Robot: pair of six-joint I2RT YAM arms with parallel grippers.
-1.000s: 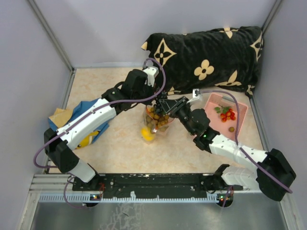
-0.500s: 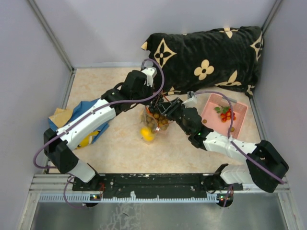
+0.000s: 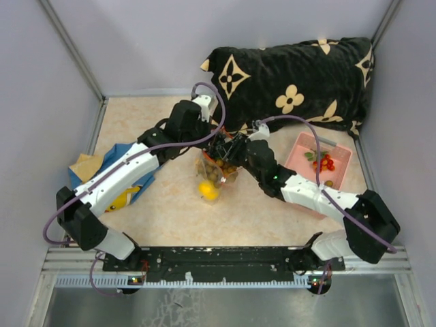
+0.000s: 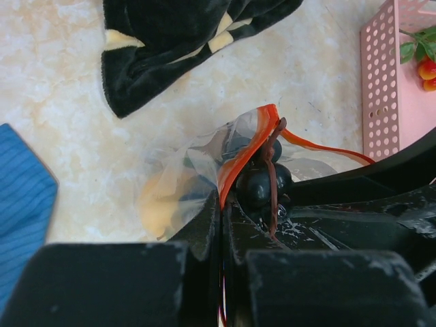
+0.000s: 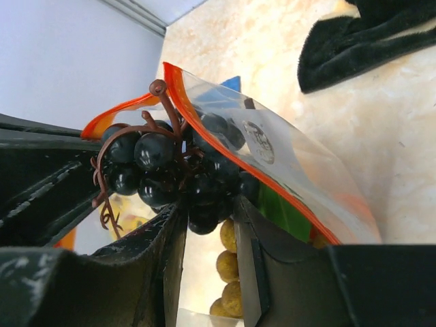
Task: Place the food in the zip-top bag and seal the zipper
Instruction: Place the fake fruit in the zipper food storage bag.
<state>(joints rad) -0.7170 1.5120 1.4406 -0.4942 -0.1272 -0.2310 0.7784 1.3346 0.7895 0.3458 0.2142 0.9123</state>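
The clear zip-top bag (image 3: 216, 172) stands mid-table, its mouth held up. My left gripper (image 3: 214, 146) is shut on the bag's orange-red zipper strip (image 4: 248, 146); its jaws (image 4: 225, 204) pinch the strip edge-on. My right gripper (image 3: 229, 151) is part open around the dark purple grapes (image 5: 153, 153) and holds them in the bag's open mouth (image 5: 204, 133). The grapes also show in the left wrist view (image 4: 255, 187). Brown-tan berries (image 5: 235, 269) and a green-topped fruit (image 5: 286, 211) lie inside the bag. The yellow lemon (image 3: 207, 191) sits at the bag's bottom.
A pink slotted basket (image 3: 303, 153) with small red, green-leaved fruit (image 3: 321, 161) stands right of the bag. A black flowered pillow (image 3: 293, 82) lies along the back. Blue cloth (image 3: 126, 163) with a yellow thing (image 3: 126, 199) lies at the left.
My right gripper has moved slightly left and down at the bag's mouth, carrying the grapes. My left gripper shifted slightly left and back, still holding the bag.
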